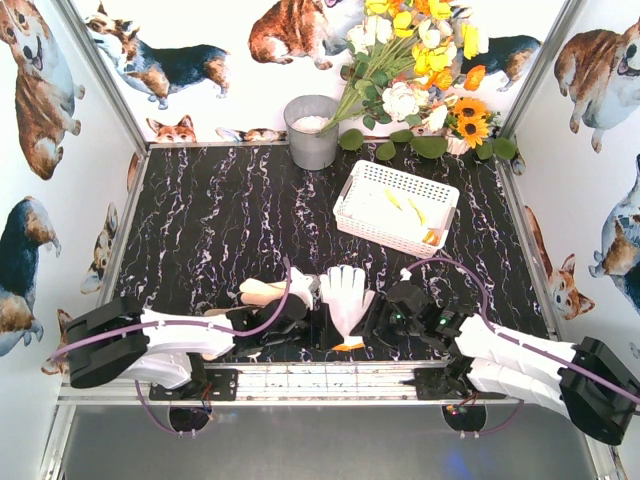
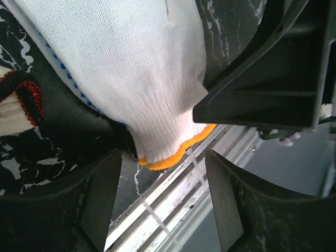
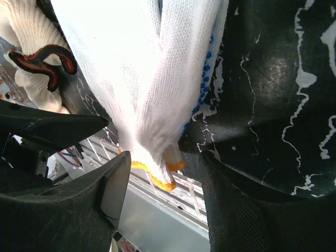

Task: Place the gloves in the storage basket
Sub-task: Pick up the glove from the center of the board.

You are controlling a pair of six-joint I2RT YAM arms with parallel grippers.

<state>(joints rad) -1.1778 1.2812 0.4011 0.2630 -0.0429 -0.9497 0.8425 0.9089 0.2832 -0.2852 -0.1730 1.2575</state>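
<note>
Both spread wide: the left pincer [image 2: 164,178] and right pincer [image 3: 164,173] each frame the orange-hemmed cuff [image 2: 168,136] of the glove [image 1: 347,290] lying flat on the counter [image 1: 220,220] between them, a soft, light, floppy knit, best pinched at a thick fold near that cuff.

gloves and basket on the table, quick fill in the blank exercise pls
The white glove lies at the ___ edge of the table. In the top view, the grey bucket stands to the ___ of the storage basket. The storage basket's colour is ___.
Missing words: near; left; white.
</note>
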